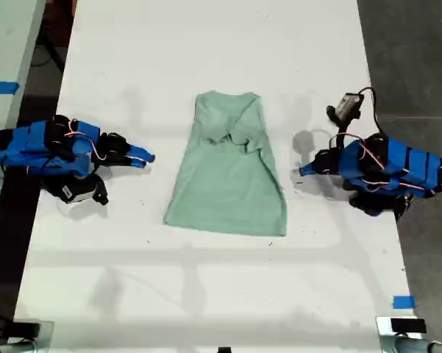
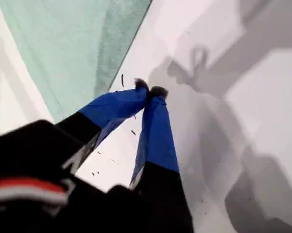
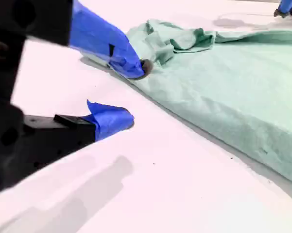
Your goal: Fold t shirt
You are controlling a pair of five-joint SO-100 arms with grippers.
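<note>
Lying flat in the middle of the white worktop (image 1: pixel 206 44), the t shirt (image 1: pixel 228 173) is pale mint green. Its rumpled collar end points toward the worktop edge at the exterior view's top. Its wider hem faces the edge at that view's bottom. You can see creases bunched just below the collar, while the rest of the cloth is smooth.

My second gripper (image 1: pixel 143 157) sits on the worktop toward the exterior view's left, near the shirt's side edge but apart from it. In the second wrist view its fingers (image 3: pixel 107 43) stand apart at a moderate gap with nothing between them, and the shirt (image 3: pixel 223 87) spreads out beyond them.

My first gripper (image 1: pixel 303 171) is on the opposite side, toward the exterior view's right, just beside the shirt's other side edge. In the first wrist view its fingers (image 2: pixel 158 131) meet at the tips and hold nothing, over bare worktop, with the shirt's edge (image 2: pixel 82 48) just beyond.

A small black device with a cable (image 1: pixel 346 107) is mounted on that arm, and a strip of blue tape (image 1: pixel 403 302) marks the worktop near the exterior view's bottom right corner.
</note>
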